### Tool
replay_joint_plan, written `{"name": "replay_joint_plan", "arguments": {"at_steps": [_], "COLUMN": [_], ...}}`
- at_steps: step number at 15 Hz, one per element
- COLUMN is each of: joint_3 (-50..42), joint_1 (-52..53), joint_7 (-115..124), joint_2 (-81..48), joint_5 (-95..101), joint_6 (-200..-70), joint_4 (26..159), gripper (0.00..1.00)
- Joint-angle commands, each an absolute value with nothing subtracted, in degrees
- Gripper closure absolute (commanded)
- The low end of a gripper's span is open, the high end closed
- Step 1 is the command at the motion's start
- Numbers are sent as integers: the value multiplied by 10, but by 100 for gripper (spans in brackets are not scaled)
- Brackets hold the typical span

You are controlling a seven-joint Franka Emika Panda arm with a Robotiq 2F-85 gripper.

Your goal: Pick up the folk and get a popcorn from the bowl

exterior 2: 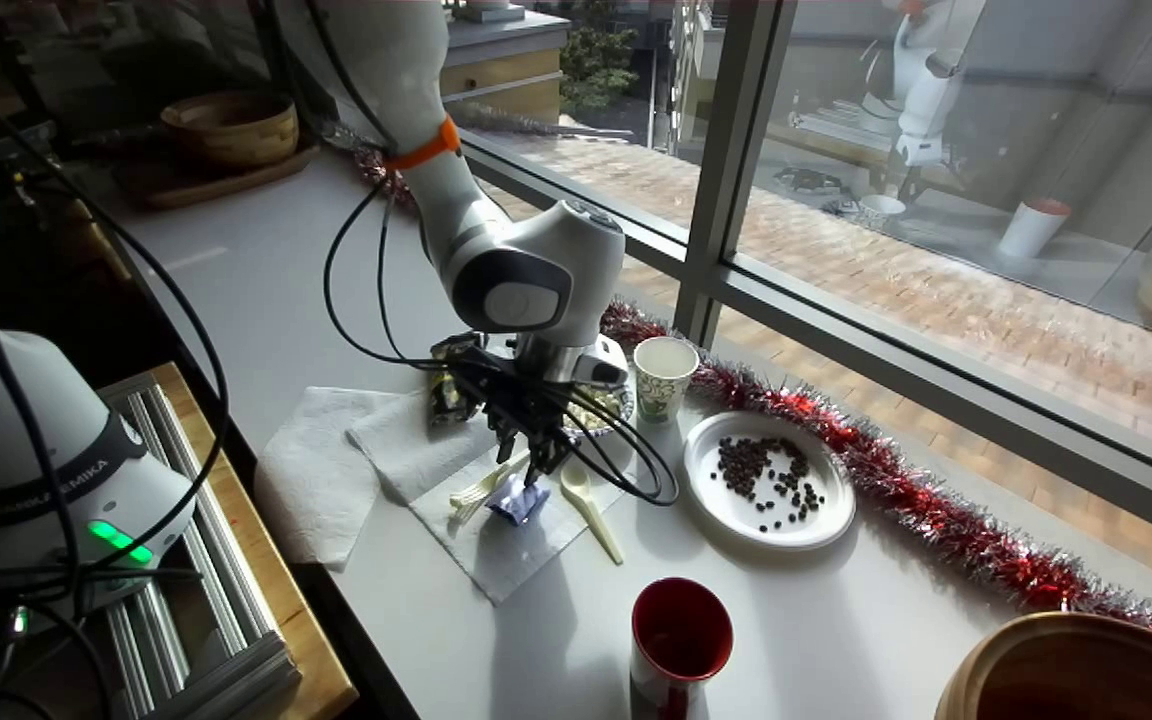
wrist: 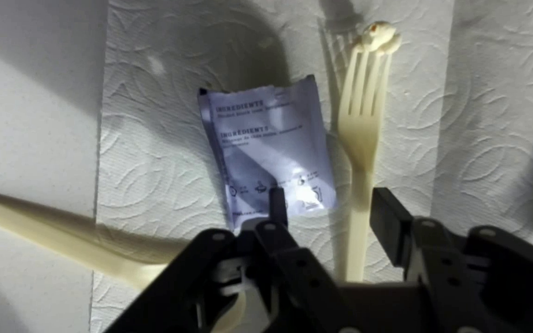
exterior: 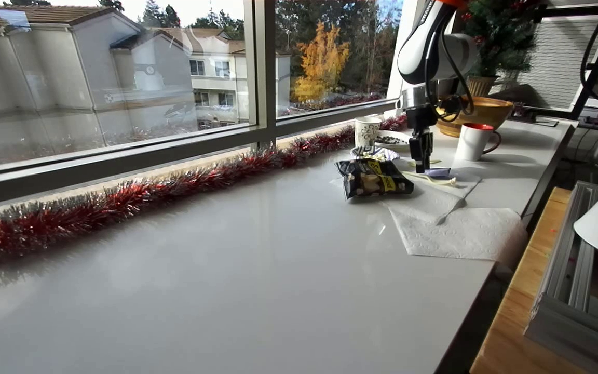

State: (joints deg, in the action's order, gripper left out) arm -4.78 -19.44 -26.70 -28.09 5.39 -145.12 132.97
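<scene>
A pale-yellow plastic fork (wrist: 360, 138) lies on a white paper towel (wrist: 155, 92) in the wrist view. A piece of popcorn (wrist: 377, 36) sits at its tine tips. The fork also shows in both exterior views (exterior: 436, 180) (exterior 2: 476, 497). My gripper (wrist: 329, 201) is open and empty over the towel, pointing down. The fork handle shows between its fingers, nearer the right finger in the picture. The bowl (exterior: 390, 154), dark-and-white patterned, holds more popcorn (exterior 2: 594, 408) and stands behind the gripper, partly hidden by the arm in an exterior view (exterior 2: 626, 405).
A lilac sachet (wrist: 266, 148) lies beside the fork, under the left finger. A spoon (exterior 2: 591, 510) lies nearby. Around stand a black snack bag (exterior: 374, 179), paper cup (exterior 2: 664, 375), plate of dark beans (exterior 2: 701, 500), red-and-white mug (exterior 2: 681, 640) and tinsel (exterior: 174, 192) along the window.
</scene>
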Motion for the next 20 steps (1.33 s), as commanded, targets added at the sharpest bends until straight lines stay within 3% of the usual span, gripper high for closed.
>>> {"name": "replay_joint_plan", "arguments": {"at_steps": [1,7,12,14,16,18,20], "joint_3": [-22,-14,-24,-27,-30,-34,-40], "joint_1": [-196,-190,-187,-184,-182,-179,-173], "joint_7": [-270,-258,-257,-255,-253,-249,-243], "joint_2": [-280,-286,-289,-291,-293,-293,-285], "joint_5": [18,-4,10,16,19,23,29], "joint_6": [-1446,-1457,-1446,-1444,-1443,-1443,-1445], "joint_4": [1328,1326,1327,1328,1328,1330,1337], "gripper": [50,60,54,56,63,87,100]}}
